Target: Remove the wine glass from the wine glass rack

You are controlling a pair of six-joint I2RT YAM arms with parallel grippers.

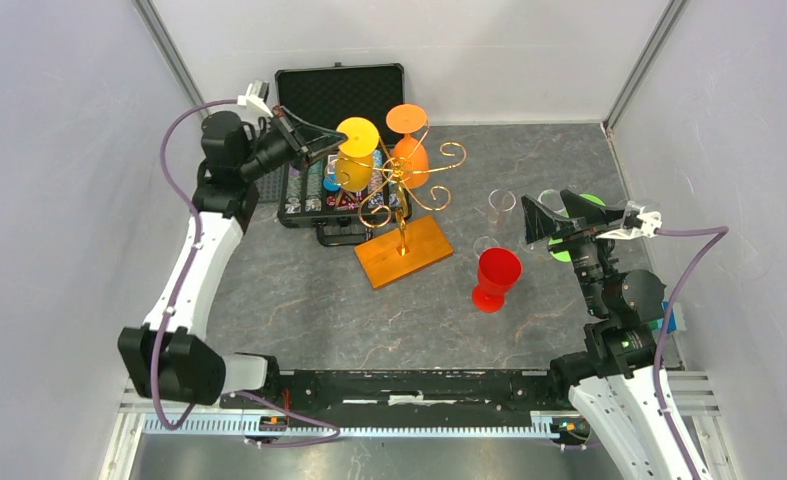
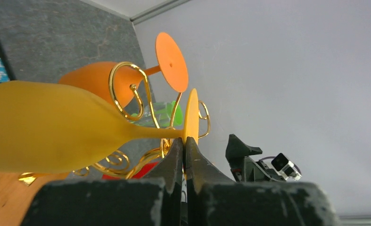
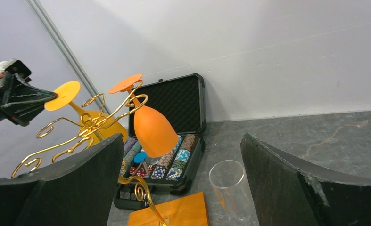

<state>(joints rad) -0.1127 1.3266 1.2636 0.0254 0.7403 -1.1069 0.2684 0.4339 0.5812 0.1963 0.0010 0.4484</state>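
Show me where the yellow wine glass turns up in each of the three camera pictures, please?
Top external: the yellow wine glass is upper centre, held upside down by the left gripper.
Left wrist: it fills the left side, lying sideways, its foot toward the centre.
Right wrist: far left, mainly its round foot showing.
Shared landmark: the orange wine glass hanging beside it.

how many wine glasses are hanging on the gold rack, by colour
yellow wine glass: 0
orange wine glass: 1
total on the wine glass rack: 1
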